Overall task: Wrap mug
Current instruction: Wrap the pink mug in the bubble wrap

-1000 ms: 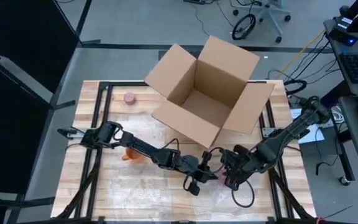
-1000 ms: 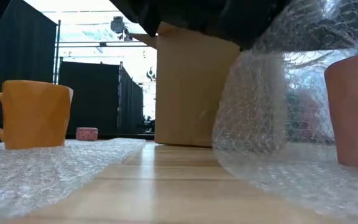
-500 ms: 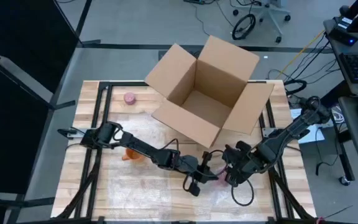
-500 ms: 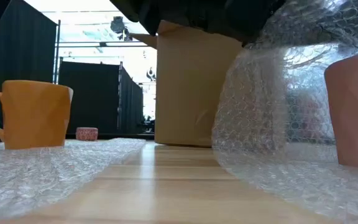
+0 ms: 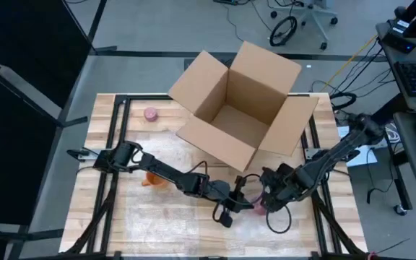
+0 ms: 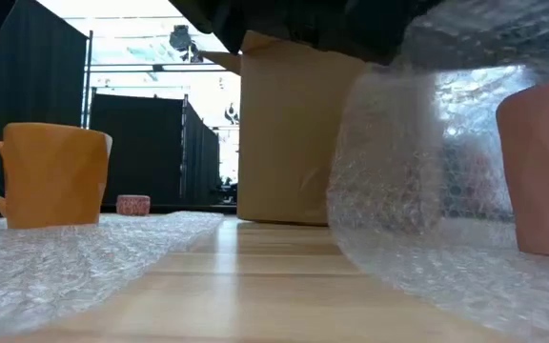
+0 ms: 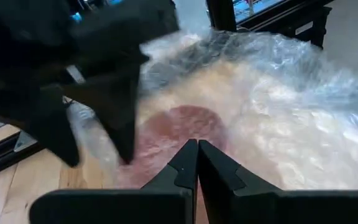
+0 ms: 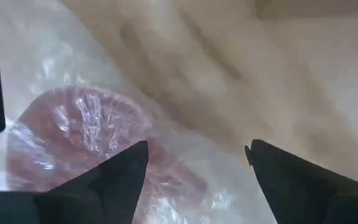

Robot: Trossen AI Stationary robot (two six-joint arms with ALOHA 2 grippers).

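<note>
Low view, nearest: bubble wrap [image 6: 417, 181] draped over the pink mug [image 6: 541, 171] at the table's [image 5: 121, 217] front edge. Left end effector [image 7: 197, 163] fingers together, pinching the wrap beside the mug. Right end effector [image 8: 194, 165] fingers apart above the covered mug. Orange mug [image 6: 50, 176] stands farther left on wrap. Open cardboard box [image 5: 240, 108] at the far side.

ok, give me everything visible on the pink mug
The pink mug is matte, with faceted sides, and stands upright on the bubble wrap at the table's front, between the two grippers. A fold of wrap is lifted against one side and over its mouth. No handle shows. The left gripper is shut just above it; the right gripper is open beside it.
</note>
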